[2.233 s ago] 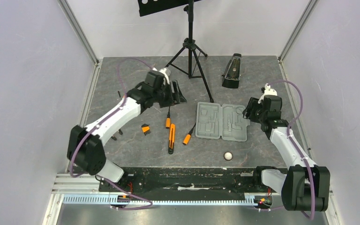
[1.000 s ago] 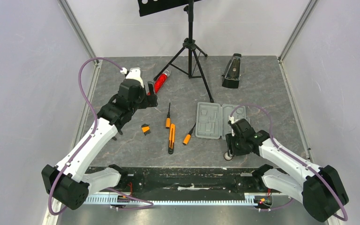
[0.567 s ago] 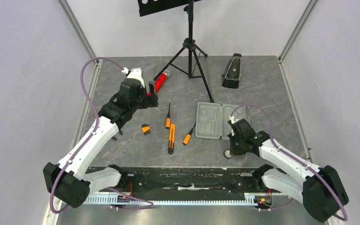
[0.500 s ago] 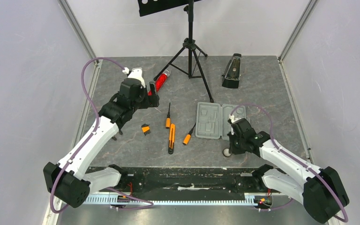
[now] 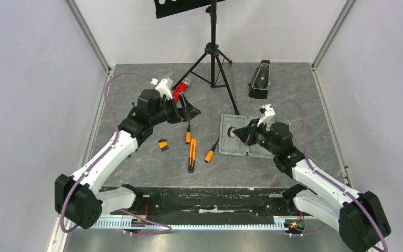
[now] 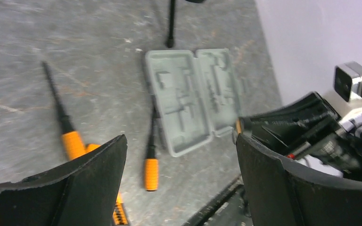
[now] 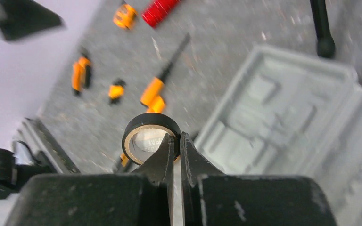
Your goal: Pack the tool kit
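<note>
The grey tool kit case (image 5: pixel 247 137) lies open and flat right of centre; it also shows as the case (image 6: pixel 191 99) and the case (image 7: pixel 283 113) in the wrist views. My right gripper (image 5: pixel 237 133) is shut on the wall of a round black tape roll (image 5: pixel 231 132), held in the air above the case's left half. In the right wrist view the fingertips (image 7: pixel 176 136) pinch the roll's rim (image 7: pixel 151 120). My left gripper (image 5: pixel 186 113) hangs open above the table, nothing between its fingers (image 6: pixel 181 179). Two orange-handled screwdrivers (image 5: pixel 188 131) (image 5: pixel 210 152) and an orange knife (image 5: pixel 191 156) lie left of the case.
A small orange-and-black tool (image 5: pixel 162 144) lies further left. A red glittery cylinder (image 5: pixel 179 90) sits behind my left gripper. A black metronome (image 5: pixel 260 80) stands at the back right, and a tripod stand (image 5: pixel 212 52) at the back centre.
My right gripper shut on the tape roll near the table's front edge, lifted it and carried it back over the case. My left arm swung right toward the screwdrivers, still open.
</note>
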Available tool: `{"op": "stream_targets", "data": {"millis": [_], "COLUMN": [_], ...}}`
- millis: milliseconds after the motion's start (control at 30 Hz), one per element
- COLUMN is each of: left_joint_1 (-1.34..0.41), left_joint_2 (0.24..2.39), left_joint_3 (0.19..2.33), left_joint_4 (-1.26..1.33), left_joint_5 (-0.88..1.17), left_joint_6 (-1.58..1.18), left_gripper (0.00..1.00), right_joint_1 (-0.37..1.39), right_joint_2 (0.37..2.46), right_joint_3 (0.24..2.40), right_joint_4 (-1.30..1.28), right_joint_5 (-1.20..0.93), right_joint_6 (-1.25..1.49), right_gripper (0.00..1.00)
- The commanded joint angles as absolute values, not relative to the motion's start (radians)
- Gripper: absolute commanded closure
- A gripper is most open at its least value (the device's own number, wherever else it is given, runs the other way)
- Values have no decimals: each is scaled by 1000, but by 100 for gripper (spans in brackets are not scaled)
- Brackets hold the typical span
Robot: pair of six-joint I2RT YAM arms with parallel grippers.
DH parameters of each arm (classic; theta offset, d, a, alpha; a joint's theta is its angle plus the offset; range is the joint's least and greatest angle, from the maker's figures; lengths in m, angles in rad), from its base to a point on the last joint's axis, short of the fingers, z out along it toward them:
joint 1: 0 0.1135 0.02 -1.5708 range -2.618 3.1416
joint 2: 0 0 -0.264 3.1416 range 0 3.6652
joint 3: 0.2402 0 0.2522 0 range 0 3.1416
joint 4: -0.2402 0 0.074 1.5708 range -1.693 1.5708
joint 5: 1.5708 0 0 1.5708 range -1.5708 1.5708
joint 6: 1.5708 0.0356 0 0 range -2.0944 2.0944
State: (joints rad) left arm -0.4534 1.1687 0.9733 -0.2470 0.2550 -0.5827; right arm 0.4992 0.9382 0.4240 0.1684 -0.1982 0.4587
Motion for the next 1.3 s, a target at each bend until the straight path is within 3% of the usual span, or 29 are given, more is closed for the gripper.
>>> {"op": "stream_targets", "data": {"millis": [0, 267, 433, 767, 1267], "left_joint_1": [-471, -572, -597, -609, -749], "left_joint_2": [1193, 1175, 1178, 1109, 1057], "left_joint_3": [934, 900, 906, 909, 989], "left_joint_4": [8, 265, 385, 460, 155], "left_joint_5": [500, 561, 606, 750, 731], "left_joint_6": [-735, -691, -642, -376, 98], "left_gripper": [9, 7, 7, 6, 8], "right_joint_1": [450, 431, 430, 430, 433], "right_joint_2": [998, 1216, 1303, 1313, 1298], "right_joint_3": [379, 412, 463, 541, 578], "right_joint_4": [748, 1365, 1553, 1526, 1449], "right_joint_5": [-382, -625, -688, -757, -803], "right_joint_6": [610, 936, 1093, 1154, 1122], "right_gripper": [100, 100, 100, 100, 100]}}
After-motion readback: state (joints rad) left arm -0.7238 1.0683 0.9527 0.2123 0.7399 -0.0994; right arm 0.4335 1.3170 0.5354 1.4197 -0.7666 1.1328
